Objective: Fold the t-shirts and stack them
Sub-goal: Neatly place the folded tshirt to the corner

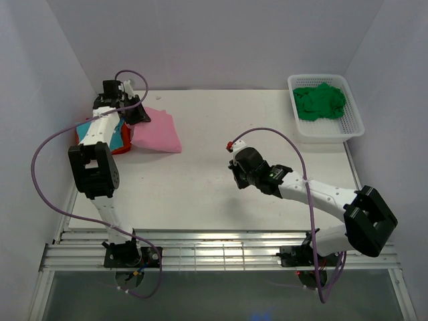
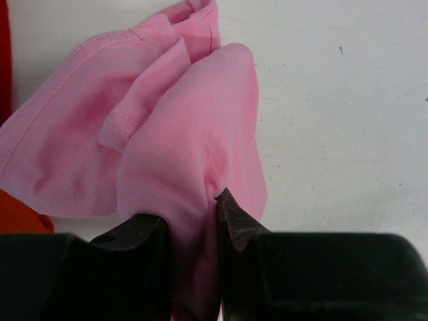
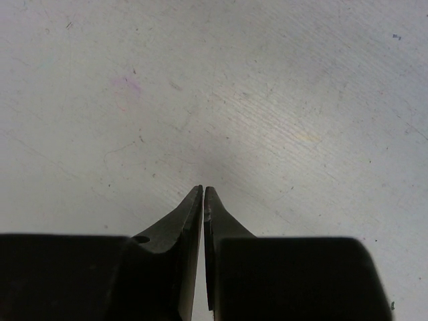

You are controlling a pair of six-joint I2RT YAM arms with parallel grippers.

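**Here, the left gripper pinches the pink t-shirt; the right one hangs shut over bare table**

The left gripper is closed narrowly on a fold of the pink t-shirt. In the left wrist view, soft pink cloth bunches up between the two dark fingers and spills out ahead of them in rounded folds, with a stitched hem showing on the left. The rest of the shirt hangs from the gripper over the white table at its far left, roughly folded and with its right edge fairly straight.

Just to the left of the pink shirt, partly hidden under the left arm, lie a teal t-shirt and an orange t-shirt. The orange one meets the pink shirt's left edge. How the teal and orange shirts are folded cannot be told from here.

The dark green t-shirt sits crumpled inside the white mesh basket at the far right corner of the table, well apart from the other shirts.

The right gripper is near the middle of the table. Its fingertips are pressed together with nothing between them, and under them is only scuffed white surface. A purple cable loops out from each arm.
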